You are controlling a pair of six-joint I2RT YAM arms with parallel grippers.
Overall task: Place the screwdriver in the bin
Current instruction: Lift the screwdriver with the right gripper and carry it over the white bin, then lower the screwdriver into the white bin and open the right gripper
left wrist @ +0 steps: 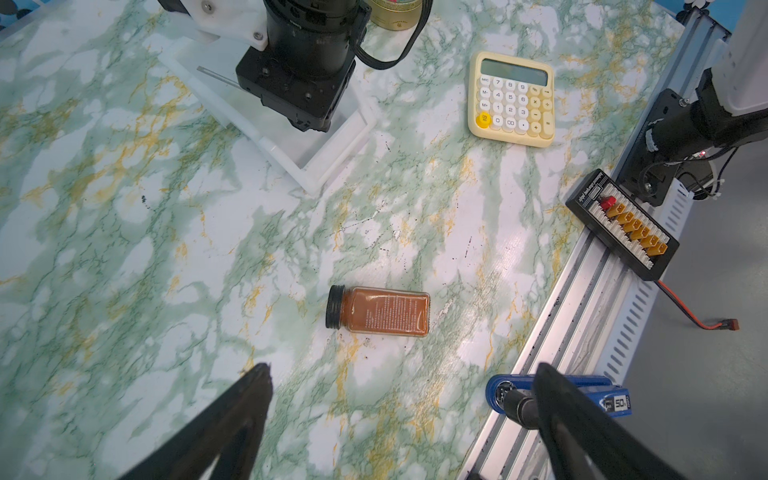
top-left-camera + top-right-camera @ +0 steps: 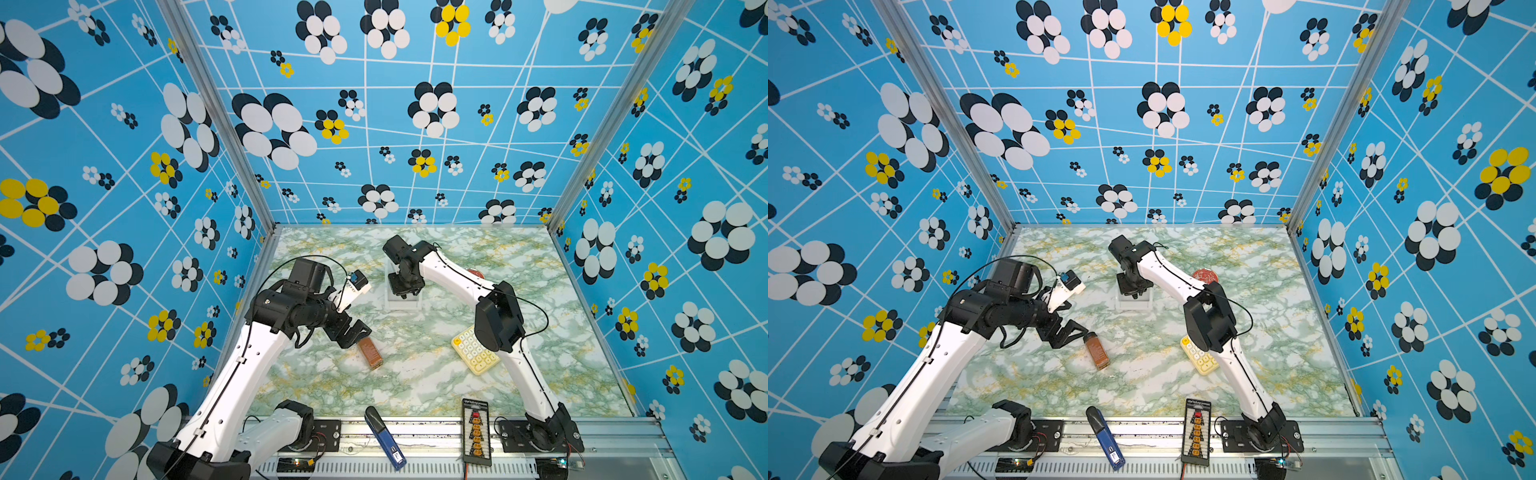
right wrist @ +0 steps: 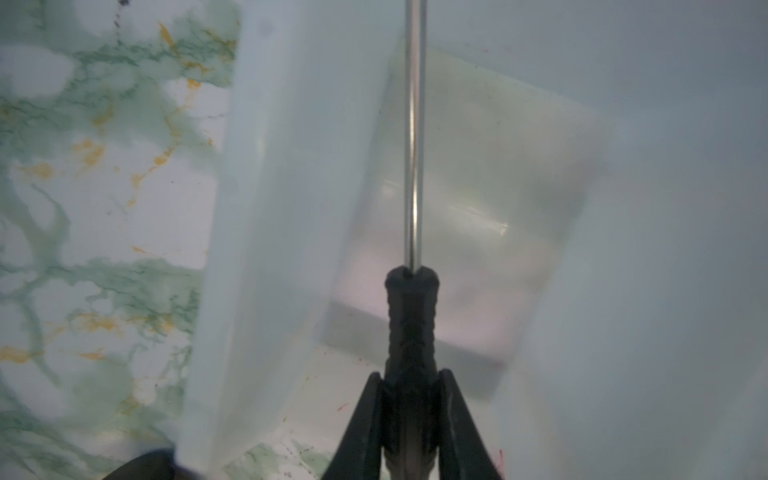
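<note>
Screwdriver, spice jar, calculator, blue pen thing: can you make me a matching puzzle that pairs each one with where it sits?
Things:
1. screwdriver
2. spice jar
3. calculator
4. blue pen-like device

Places:
A. lying across the metal rail at the front
B. on its side on the marble table
C. clamped in the right fingers, pointing into the white bin
D. flat on the table, keys up

Pairs: 1-C, 2-B, 3-D, 4-A.
</note>
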